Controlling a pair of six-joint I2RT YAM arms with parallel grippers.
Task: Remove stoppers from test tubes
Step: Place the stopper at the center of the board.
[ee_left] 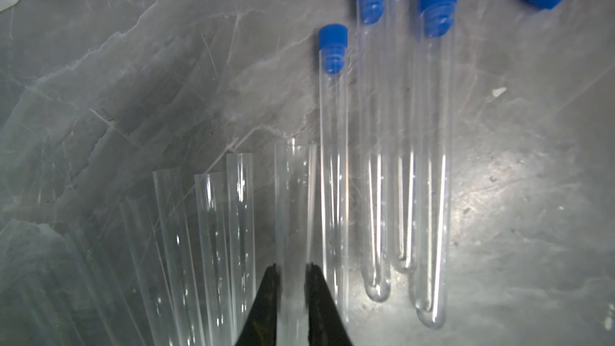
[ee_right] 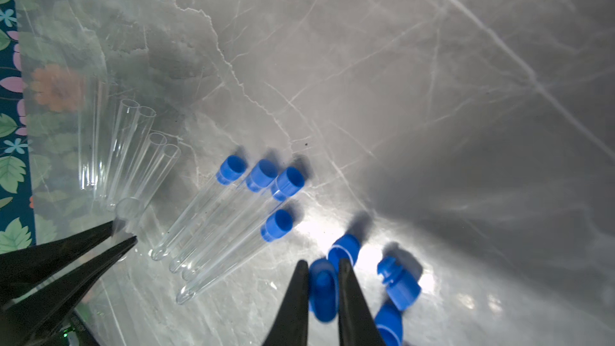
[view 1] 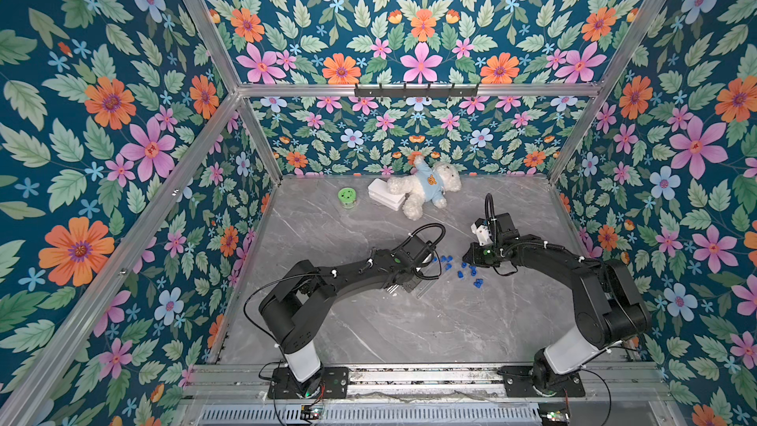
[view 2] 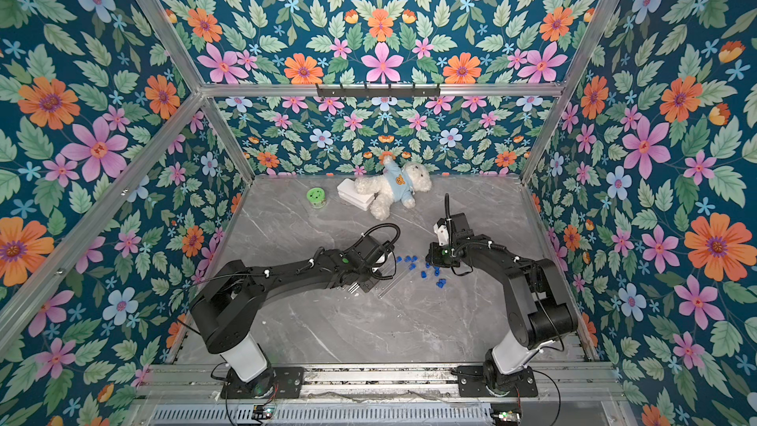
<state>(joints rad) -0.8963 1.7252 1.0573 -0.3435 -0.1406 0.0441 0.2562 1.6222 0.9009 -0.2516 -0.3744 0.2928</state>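
In the left wrist view my left gripper (ee_left: 292, 266) is shut on a clear test tube (ee_left: 294, 194) whose mouth is open, with no stopper in it. Beside it lie several test tubes (ee_left: 374, 161) with blue stoppers (ee_left: 332, 48) in their mouths. On its other side lie several open tubes (ee_left: 213, 244). In the right wrist view my right gripper (ee_right: 322, 262) is shut on one blue stopper (ee_right: 322, 289), close over the marble. Loose stoppers (ee_right: 399, 284) lie around it. The stoppered tubes (ee_right: 229, 228) lie just beyond. In both top views the arms hide the fingertips.
Loose blue stoppers (view 1: 469, 272) are scattered between the two arms on the grey marble table (view 1: 409, 329). At the back stand a green round lid (view 1: 347, 195), a white box (view 1: 385, 194) and a teddy bear (view 1: 426, 188). Floral walls close in three sides.
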